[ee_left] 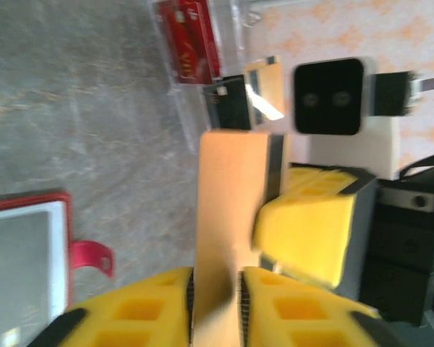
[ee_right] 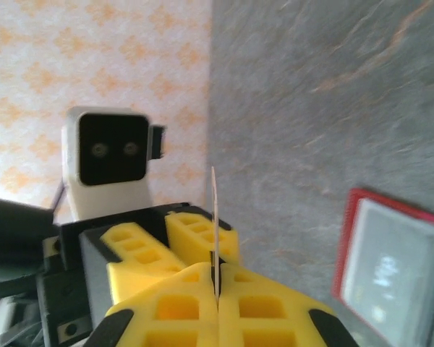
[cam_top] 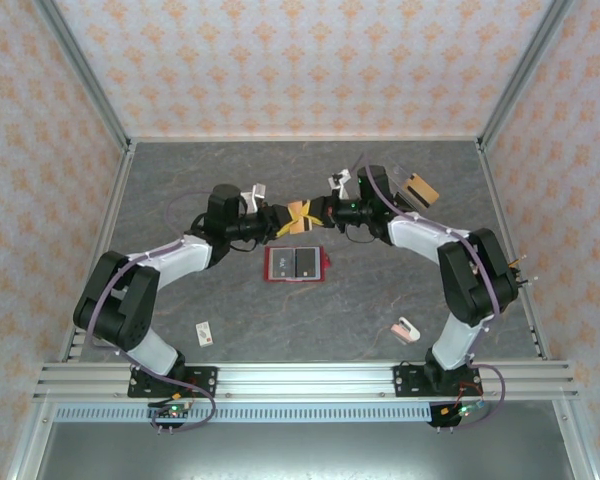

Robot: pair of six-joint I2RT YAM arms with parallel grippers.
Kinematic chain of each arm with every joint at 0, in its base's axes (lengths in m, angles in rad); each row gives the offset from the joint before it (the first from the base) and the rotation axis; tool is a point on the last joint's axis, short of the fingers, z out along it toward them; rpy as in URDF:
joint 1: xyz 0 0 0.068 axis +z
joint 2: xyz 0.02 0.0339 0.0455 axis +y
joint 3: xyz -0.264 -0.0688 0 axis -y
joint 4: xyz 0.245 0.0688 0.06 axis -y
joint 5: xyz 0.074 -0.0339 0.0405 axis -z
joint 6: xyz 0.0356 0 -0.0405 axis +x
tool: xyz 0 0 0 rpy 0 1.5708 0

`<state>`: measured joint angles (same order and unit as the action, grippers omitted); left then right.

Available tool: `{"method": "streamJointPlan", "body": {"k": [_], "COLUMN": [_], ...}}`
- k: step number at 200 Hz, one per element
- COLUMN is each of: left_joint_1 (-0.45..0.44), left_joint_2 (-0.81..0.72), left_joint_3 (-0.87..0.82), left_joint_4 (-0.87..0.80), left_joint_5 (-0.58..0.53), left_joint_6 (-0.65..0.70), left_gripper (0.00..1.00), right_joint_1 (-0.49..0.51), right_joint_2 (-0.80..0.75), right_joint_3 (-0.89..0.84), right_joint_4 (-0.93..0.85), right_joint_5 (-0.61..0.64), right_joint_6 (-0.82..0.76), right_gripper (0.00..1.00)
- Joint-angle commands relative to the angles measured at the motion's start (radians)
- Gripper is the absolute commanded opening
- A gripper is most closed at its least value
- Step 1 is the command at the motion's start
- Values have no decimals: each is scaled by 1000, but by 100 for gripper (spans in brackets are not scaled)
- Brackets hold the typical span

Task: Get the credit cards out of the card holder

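Right wrist view: nearest the lens, clenching the right gripper (ee_right: 217,278) on a tan card (ee_right: 214,210), seen edge-on as a thin upright line. Just beyond, facing the left gripper (ee_right: 172,231) nose to nose. At lower right, leaving the holder (ee_right: 394,271) open and flat on the desk (ee_right: 311,108), grey pockets up.

Left wrist view: flanking the same card with the left gripper's yellow fingers (ee_left: 130,318); cannot tell whether clamped or slack. Right of the card, meeting a finger of the right gripper. Farther off, a clear tray (ee_left: 177,94) with something red in it; holder corner at lower left.

Top view: holding the card in mid-air between both grippers, just beyond the holder, tray off to the right.

Hazards, as a judgement: dropping the card by loosening one grip before proving the other; bending it by pulling apart with both clamped; pivoting in so narrow a pinch and missing the tray.
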<state>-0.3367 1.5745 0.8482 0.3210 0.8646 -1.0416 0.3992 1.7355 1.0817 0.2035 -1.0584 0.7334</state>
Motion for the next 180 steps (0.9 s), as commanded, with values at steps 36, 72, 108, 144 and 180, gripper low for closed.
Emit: {"method": "streamJointPlan", "body": {"k": [36,72,108,144,180], "left_joint_1": [20,33,66,82,90], "left_joint_2": [-49,-101,-159,-201,-197], "left_joint_3": [160,222,255,265,275], "left_joint_4": [-747,-965,-1053,-1089,-1103], "left_joint_5": [-375,-645,-743,-798,-790], "left_joint_6": [334,431,492,565,598], "left_gripper": [62,75,85,95,100], "right_joint_1": [-63,-127,-211,-352,-440], "right_joint_2": [-148,-195,-156,-66,-1], "right_joint_3": [271,346,391,473,527], "right_joint_4": [-677,-735,-778,-887,-953], "right_joint_5": [622,830,920,725,638], "right_joint_6": [-662,-909,-1147,-1309,-1448], "right_gripper": [0,0,0,0,0]}}
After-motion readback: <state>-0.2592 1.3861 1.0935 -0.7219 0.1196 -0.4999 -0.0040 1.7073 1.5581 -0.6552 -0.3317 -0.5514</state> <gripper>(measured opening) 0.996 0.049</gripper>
